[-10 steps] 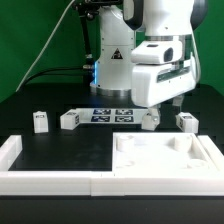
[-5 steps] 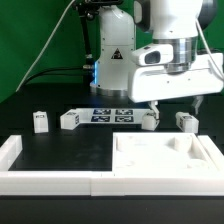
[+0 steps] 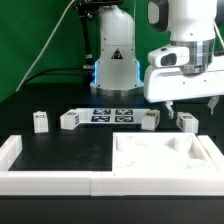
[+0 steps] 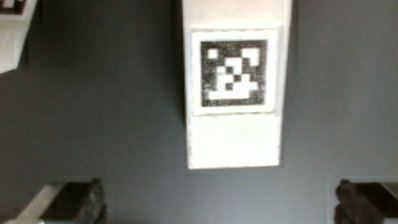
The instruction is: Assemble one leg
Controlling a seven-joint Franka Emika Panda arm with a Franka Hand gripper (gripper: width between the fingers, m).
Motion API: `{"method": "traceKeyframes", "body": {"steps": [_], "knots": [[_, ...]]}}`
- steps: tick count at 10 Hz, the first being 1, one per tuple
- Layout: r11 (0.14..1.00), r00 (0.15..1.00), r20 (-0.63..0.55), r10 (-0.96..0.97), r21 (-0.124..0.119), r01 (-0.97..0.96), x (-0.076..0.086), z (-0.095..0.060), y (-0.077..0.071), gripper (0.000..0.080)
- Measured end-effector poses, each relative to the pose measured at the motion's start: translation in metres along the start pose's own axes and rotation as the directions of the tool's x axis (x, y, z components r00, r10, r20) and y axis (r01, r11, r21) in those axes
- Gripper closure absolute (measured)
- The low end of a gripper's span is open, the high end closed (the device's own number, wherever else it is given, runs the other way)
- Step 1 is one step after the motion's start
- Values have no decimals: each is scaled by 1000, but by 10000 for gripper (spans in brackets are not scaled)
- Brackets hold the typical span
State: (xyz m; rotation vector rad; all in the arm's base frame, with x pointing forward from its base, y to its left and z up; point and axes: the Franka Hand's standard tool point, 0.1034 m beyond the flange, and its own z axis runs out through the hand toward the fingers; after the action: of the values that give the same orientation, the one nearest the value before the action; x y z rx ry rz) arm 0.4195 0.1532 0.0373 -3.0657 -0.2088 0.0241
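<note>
Wrist view gives us the governing relation. The leg (image 4: 235, 85) lies flat on the dark worktop (image 4: 89, 120), marker face up. Its long axis runs square to the line joining the two fingertips (image 4: 71, 200). The leg is offset from the gripper (image 4: 217, 203): it sits beyond the fingertip line, not between the jaws, roughly centred on the gap. The jaws stand wide open, with a gap far greater than the width of the leg, and they hold nothing.

Exterior view places the gripper (image 3: 190, 102) toward that view's right, raised clear of the worktop (image 3: 60, 140). We judge that the leg (image 3: 187, 121) directly beneath it is the one the wrist camera sees, though we cannot confirm the match. A second leg (image 3: 150, 120) lies on that view's left of it, near the end of the marker board (image 3: 110, 115). The tray-like panel (image 3: 165, 155) lies nearer the camera.

We judge the step in hand to be the approach to a grasp. The coming move calls for a short shift along the long axis of the leg. A descent then follows, so that the jaws close across its narrow width.
</note>
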Motion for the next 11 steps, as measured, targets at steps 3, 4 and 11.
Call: {"method": "traceKeyframes", "body": {"steps": [3, 4, 11], "knots": [[1000, 953, 303, -2, -25, 10, -10, -2, 3, 150], [1000, 924, 383, 3, -28, 8, -8, -1, 3, 150], [999, 523, 852, 19, -37, 25, -29, 19, 0, 150]]}}
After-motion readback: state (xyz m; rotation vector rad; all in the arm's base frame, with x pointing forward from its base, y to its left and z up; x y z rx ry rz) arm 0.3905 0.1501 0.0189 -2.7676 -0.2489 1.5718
